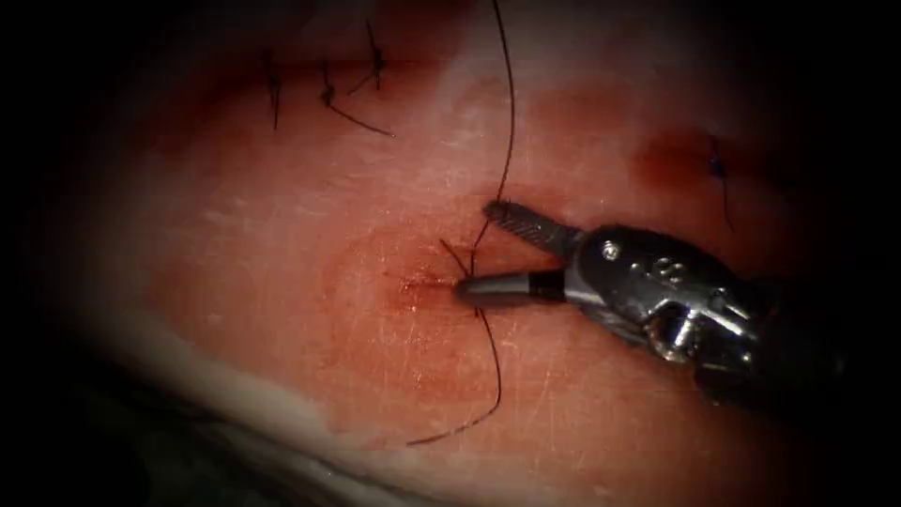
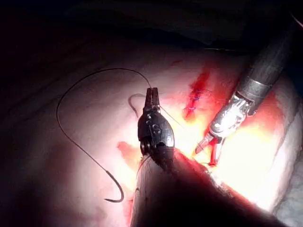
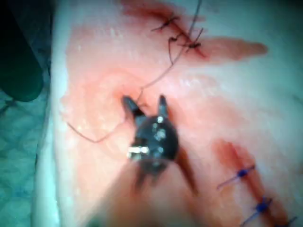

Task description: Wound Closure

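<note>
Already some of the closure is done: in the upper left of the endoscope view dark knotted stitches (image 1: 328, 94) with short cut ends sit across a closed line in the tissue (image 1: 235, 310). At the right edge a blue stitch (image 1: 718, 169) crosses another reddened line.

The work in hand is at the centre of that frame, where a short cut (image 1: 413, 282) lies in a patch of red fluid (image 1: 375, 272). The right hand (image 1: 479, 249) comes in from the right with its jaws spread wide and holds nothing. Its lower jaw tip rests over part of the cut. The thread (image 1: 510, 141) drops from the top of the frame, passes between the open jaws, meets the tissue beside the cut and curls away to the lower centre.

In the left wrist view the left hand (image 2: 151, 94) has its jaws drawn narrow, and the thread runs right up to their tip, so it appears to be pinching the thread. From there the thread sweeps round in a wide loop to the needle (image 2: 117, 193), which lies loose on the tissue, held by neither hand and not in the tissue.

By my reading the thread is placed at this cut, but no knot shows here. Tying and trimming seem to be what is left.
</note>
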`<state>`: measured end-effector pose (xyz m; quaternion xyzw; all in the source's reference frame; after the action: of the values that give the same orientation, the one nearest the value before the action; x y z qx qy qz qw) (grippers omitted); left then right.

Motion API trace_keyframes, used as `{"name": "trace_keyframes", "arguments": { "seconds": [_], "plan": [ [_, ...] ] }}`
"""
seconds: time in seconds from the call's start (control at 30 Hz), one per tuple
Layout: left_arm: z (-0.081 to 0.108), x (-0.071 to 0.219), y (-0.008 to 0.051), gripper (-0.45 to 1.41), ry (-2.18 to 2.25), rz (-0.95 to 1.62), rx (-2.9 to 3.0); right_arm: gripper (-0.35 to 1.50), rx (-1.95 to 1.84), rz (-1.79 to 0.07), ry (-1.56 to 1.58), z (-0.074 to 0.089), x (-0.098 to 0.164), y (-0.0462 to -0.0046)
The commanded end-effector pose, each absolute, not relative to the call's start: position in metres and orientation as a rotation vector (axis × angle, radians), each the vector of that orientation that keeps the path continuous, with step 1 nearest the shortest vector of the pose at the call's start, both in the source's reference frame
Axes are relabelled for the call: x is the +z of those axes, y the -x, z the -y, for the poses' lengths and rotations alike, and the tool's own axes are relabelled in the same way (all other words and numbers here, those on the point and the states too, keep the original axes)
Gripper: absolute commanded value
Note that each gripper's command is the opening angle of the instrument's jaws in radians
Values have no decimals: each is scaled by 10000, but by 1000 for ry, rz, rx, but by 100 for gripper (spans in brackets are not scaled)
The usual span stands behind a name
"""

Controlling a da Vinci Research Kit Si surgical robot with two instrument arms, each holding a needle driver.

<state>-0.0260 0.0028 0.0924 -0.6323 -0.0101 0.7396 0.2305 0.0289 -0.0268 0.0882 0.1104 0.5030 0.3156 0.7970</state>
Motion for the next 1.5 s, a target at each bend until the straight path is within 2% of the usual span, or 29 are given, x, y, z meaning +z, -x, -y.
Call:
{"name": "trace_keyframes", "arguments": {
  "seconds": [0.03, 0.27, 0.4, 0.9, 1.23, 1.37, 1.4, 1.5],
  "plan": [
    [-25, 934, 272, -45, 1738, 28, 2041, 135, 678, -1058, -231, 272, 889, -266],
    [-11, 954, 317, -45, 1743, 41, 2060, 138, 685, -974, -200, 276, 886, -192],
    [0, 968, 347, -45, 1744, 50, 2066, 143, 698, -953, -186, 286, 880, -171],
    [29, 1063, 432, -45, 1702, 85, 2032, 141, 685, -946, -207, 310, 861, -173],
    [40, 1148, 434, -45, 1642, 185, 1995, 141, 685, -943, -207, 311, 861, -174],
    [33, 1157, 426, 76, 1587, 322, 1912, 141, 687, -942, -205, 310, 861, -176],
    [30, 1154, 424, 91, 1578, 343, 1899, 141, 687, -942, -205, 310, 862, -177],
    [20, 1137, 416, 115, 1582, 376, 1881, 143, 688, -942, -204, 310, 862, -179]
  ]
}}
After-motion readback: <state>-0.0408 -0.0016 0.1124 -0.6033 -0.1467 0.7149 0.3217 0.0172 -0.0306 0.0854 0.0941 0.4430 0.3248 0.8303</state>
